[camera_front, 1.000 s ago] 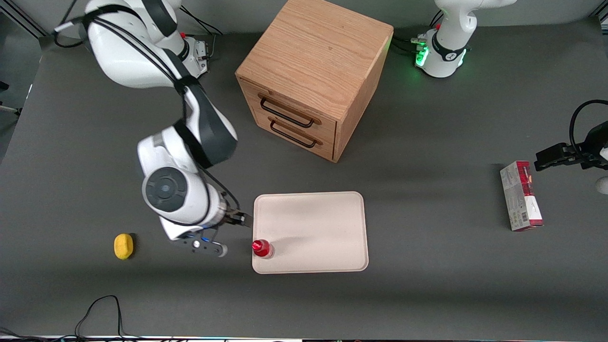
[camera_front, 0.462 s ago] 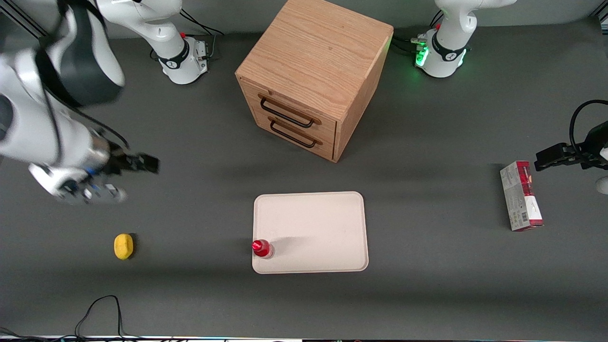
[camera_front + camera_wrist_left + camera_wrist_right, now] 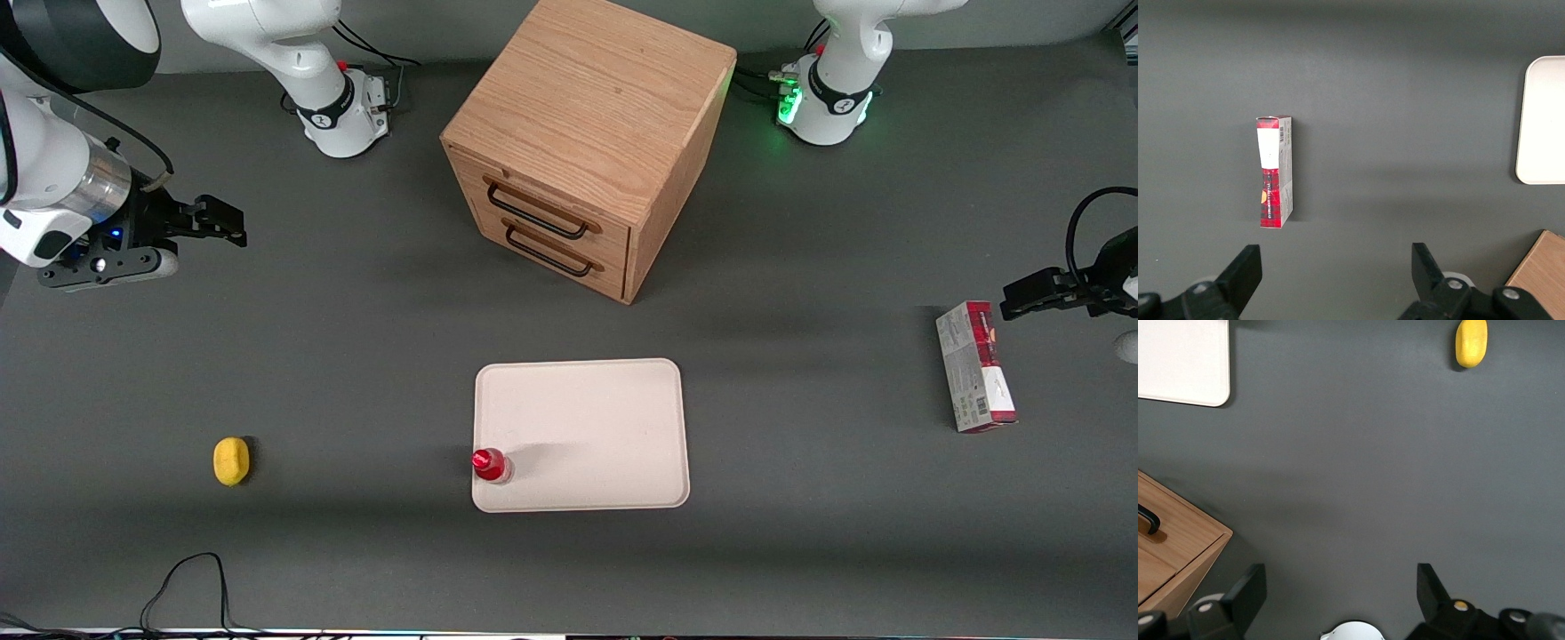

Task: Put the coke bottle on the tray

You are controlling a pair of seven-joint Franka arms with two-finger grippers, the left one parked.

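Note:
The small red coke bottle [image 3: 489,465] stands upright on the cream-white tray [image 3: 596,427], in the tray's corner nearest the front camera on the working arm's side. My right gripper [image 3: 227,224] is open and empty, raised high toward the working arm's end of the table, well apart from the tray and farther from the front camera than it. In the right wrist view its fingers [image 3: 1248,590] stand wide apart over bare table, and a corner of the tray [image 3: 1185,363] shows; the bottle is out of that view.
A wooden drawer cabinet [image 3: 587,133] stands farther from the front camera than the tray. A yellow lemon-like object [image 3: 231,460] lies toward the working arm's end. A red-and-grey carton [image 3: 975,366] lies toward the parked arm's end. A black cable [image 3: 191,578] lies at the table's near edge.
My right gripper has drawn away from the bottle, rising and moving off toward the working arm's end of the table. The bottle stays standing on the tray.

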